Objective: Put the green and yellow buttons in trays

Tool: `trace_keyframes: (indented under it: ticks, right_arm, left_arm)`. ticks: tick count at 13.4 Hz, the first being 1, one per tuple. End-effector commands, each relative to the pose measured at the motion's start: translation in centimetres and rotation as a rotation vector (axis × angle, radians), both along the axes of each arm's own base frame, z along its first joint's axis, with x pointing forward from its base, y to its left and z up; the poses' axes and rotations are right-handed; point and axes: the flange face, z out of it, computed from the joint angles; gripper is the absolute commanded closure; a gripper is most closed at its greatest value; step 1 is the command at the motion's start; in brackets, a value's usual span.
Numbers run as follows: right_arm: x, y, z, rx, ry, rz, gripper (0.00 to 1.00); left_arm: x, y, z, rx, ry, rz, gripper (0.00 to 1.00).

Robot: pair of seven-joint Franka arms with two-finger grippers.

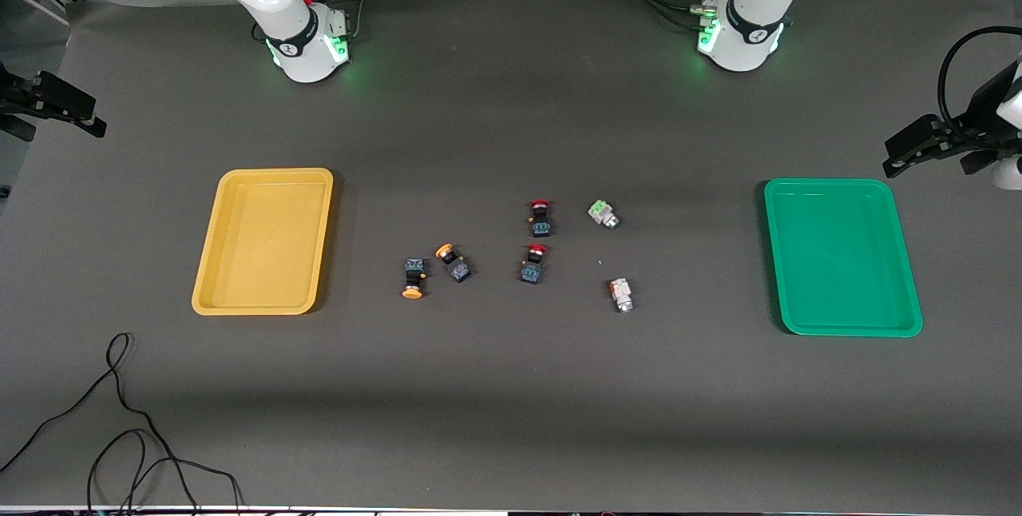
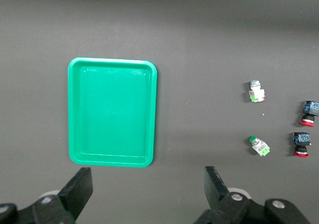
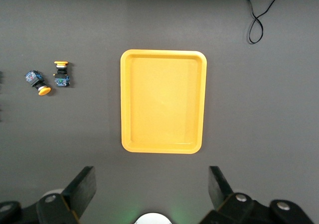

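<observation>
Dark table [image 1: 511, 420] holds your buttons [image 1: 611, 216] between yellow tray [image 1: 209, 292] and green tray [image 1: 910, 260]; left hand [image 2: 147, 194] and right hand [image 3: 152, 191] wait, both open.

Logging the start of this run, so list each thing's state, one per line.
yellow tray: empty
green tray: empty
yellow buttons: on the table, lying down
green buttons: on the table, lying down
red buttons: on the table
left gripper: fingers open, holding nothing
right gripper: fingers open, holding nothing
</observation>
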Motion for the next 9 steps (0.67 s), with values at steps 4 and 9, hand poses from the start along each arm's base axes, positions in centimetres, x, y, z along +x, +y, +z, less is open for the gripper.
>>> trace_keyframes:
  ticks: [4, 9]
  right_arm:
    - [-0.7, -0.4, -0.1, -0.018, -0.013, -0.002, 0.00]
    - [-0.9, 0.2, -5.1, -0.023, 0.063, 0.015, 0.00]
  left_arm:
    - [-0.6, 0.1, 0.8, 0.013, 0.002, -0.013, 0.00]
    - [-0.6, 0.0, 0.8, 0.001, -0.003, -0.012, 0.00]
